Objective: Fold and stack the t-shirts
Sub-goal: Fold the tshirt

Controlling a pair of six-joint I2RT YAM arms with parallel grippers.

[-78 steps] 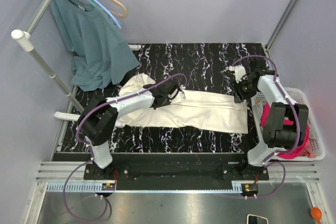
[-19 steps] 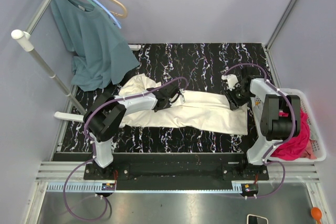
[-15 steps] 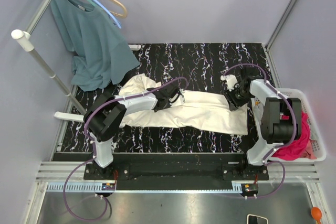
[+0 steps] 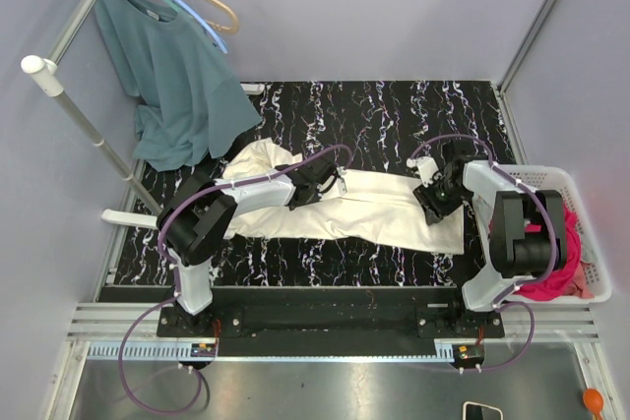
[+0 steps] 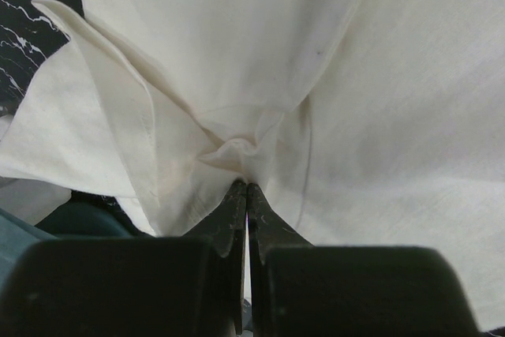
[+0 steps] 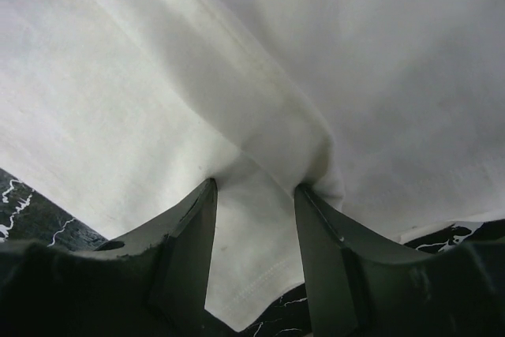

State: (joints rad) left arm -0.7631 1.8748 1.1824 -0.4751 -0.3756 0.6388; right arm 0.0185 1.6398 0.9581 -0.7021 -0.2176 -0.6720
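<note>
Left wrist: cream t-shirt (image 5: 260, 61) bunch pinched between left gripper (image 5: 247, 189) tips.

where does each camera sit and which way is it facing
Top external: above and behind the bases, looking down at the table; left arm and right arm show.
Left wrist: on the left arm, looking along its shut jaws, which pinch the cream t-shirt.
Right wrist: on the right arm, looking along its parted jaws astride a fold.
Shared: all see that shirt.
</note>
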